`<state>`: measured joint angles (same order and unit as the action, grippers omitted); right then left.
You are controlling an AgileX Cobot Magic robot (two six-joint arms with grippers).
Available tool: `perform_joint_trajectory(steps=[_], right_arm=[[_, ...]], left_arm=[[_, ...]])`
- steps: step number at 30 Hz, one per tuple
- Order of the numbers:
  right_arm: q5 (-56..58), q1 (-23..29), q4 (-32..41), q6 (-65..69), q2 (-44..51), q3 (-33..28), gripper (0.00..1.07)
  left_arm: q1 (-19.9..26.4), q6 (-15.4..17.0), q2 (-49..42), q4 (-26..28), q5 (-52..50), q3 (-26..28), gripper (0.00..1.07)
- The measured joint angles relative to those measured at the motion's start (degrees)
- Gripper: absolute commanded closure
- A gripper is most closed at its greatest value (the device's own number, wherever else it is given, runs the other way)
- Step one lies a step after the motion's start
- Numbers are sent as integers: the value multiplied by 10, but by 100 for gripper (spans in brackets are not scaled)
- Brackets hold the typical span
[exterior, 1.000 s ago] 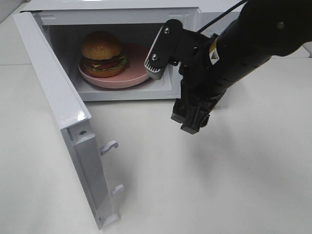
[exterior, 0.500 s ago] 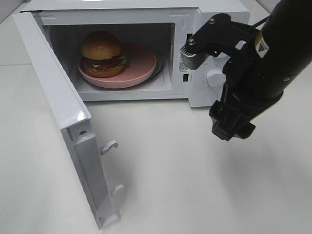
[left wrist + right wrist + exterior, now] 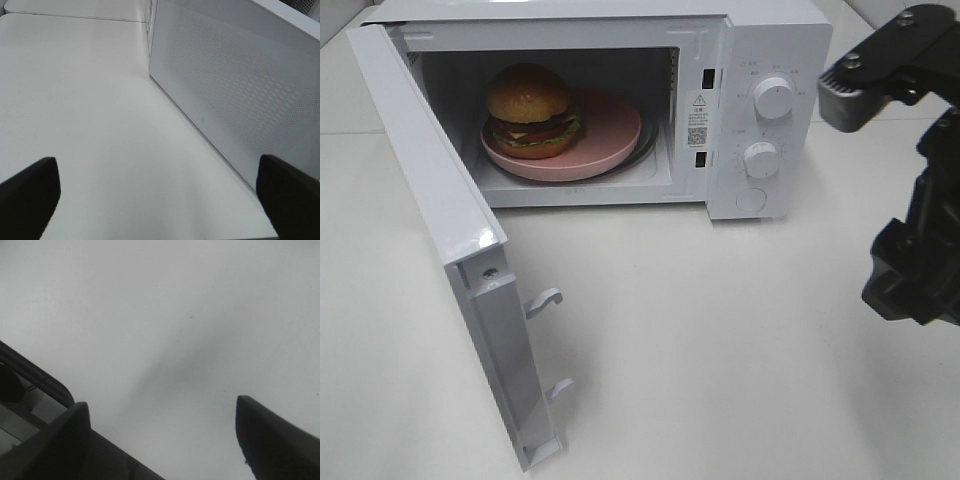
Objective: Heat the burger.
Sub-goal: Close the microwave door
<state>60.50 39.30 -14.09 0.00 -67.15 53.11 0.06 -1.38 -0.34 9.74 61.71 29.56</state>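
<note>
Burger (image 3: 528,110) sat inside the open microwave (image 3: 770,60); both your pincers were spread.
High view: it stood on the pink plate (image 3: 612,135), door (image 3: 425,190) swung wide, your right gripper (image 3: 915,275) right of the dials, over the table (image 3: 720,350). Left wrist: your left gripper (image 3: 155,200) was spread wide beside a white perforated panel (image 3: 240,90). Right wrist: the fingers (image 3: 275,440) stood apart over the table.

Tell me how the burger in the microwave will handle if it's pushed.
The burger stands tall on stacked layers, so it may tip or shear apart. Its glossy bun looks slippery. Sitting near the pink plate's left rim, it could slide off.
</note>
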Motion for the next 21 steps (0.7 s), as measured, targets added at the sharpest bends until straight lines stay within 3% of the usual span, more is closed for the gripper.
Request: perform_joint_trajectory(steps=[18, 21], right_arm=[[4, -2, 0, 46, 215, -121, 31], [4, -25, 1, 64, 235, -143, 31]], left_arm=[[0, 0, 0, 0, 0, 0, 6], [0, 0, 0, 0, 0, 0, 6]])
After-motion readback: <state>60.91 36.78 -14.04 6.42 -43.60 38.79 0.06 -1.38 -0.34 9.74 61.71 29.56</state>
